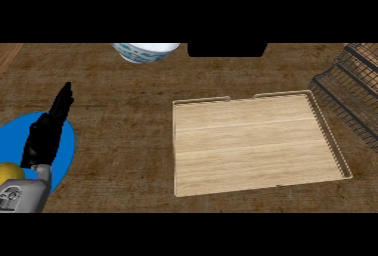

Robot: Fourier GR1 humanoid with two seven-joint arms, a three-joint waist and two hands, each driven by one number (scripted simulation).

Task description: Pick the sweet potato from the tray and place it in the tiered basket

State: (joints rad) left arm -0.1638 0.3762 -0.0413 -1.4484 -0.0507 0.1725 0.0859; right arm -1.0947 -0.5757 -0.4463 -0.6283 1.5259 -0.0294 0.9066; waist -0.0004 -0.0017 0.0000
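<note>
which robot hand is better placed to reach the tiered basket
Probably the right: the tiered basket stands at the right, while the left robot hand rests far left over the blue plate. The right robot hand is unseen.

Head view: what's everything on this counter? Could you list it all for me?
Counter: one, dark brown wood, fills the view.
Tray: one, light wood, centre right, nothing visible in it.
Basket: one, black wire, right edge, partly cut off.
Plate: one, blue, lower left, partly under the arm.
Yellow item: one, on the plate at the left edge, too cut off to identify.
Bowl: one, white with blue pattern, top edge.
Sweet potato: none visible.
Left hand: one, black, fingers straight, over the plate.
Right hand: not in view.
</note>
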